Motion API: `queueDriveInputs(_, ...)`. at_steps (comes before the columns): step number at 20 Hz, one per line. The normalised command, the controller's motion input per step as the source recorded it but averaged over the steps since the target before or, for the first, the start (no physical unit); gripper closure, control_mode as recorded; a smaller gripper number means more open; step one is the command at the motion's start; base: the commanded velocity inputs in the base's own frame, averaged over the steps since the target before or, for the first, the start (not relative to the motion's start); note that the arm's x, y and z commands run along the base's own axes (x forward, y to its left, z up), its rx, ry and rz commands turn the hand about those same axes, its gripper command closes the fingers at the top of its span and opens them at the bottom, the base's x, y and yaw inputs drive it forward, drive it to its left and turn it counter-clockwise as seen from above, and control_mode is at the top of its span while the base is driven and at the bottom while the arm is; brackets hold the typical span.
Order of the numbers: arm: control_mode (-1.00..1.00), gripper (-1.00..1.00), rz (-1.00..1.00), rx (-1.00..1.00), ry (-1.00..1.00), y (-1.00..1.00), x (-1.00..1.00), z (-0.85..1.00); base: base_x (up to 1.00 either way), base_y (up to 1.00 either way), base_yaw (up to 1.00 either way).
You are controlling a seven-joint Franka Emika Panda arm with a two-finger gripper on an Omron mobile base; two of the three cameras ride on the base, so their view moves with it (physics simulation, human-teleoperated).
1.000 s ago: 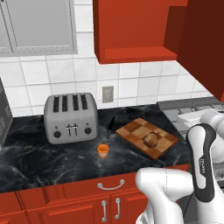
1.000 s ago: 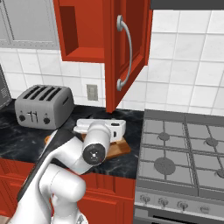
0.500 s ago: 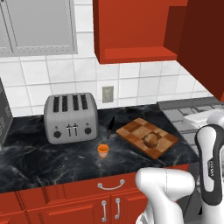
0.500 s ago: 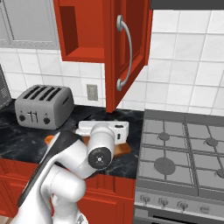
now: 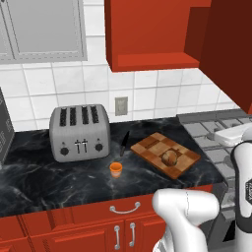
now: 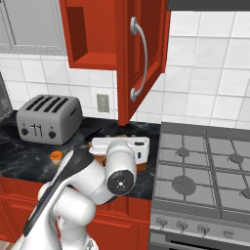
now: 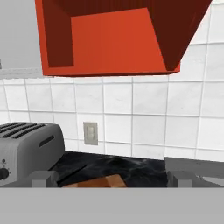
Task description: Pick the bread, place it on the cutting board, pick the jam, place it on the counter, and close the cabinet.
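Bread (image 5: 170,157) rests on the cutting board (image 5: 147,147), jam (image 5: 115,169) stands on the worktop (image 5: 44,179) at lower centre; cabinet (image 6: 146,53) door open, unclosed; end effector (image 7: 111,179) empty, fingers apart.

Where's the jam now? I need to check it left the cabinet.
The jam stands on the counter in the left base view, in front of the toaster, left of the cutting board.

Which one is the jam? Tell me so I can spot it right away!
Find the long black counter with white veins, then the silver toaster standing on it. Just in front of the toaster's right end sits the jam, a tiny orange cup, alone on the stone, unlike the round brown bread lying on the checkered cutting board.
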Motion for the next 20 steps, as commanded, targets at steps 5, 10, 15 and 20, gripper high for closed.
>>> queueDriveInputs(5, -1.0, -1.0, 0.01, 0.0, -0.05, -0.19, -0.06, 0.08, 0.0, 0.0, 0.0)
queueDriveInputs(10, -1.0, -1.0, 0.0, 0.0, -0.06, -0.21, 0.0, 0.09, 0.0, 0.0, 0.0)
queueDriveInputs(15, -1.0, -1.0, 0.0, 0.0, -0.03, -0.19, 0.0, 0.06, 0.0, 0.0, 0.0)
queueDriveInputs(20, -1.0, -1.0, 0.0, 0.0, -0.02, -0.19, 0.0, 0.12, 0.0, 0.0, 0.0)
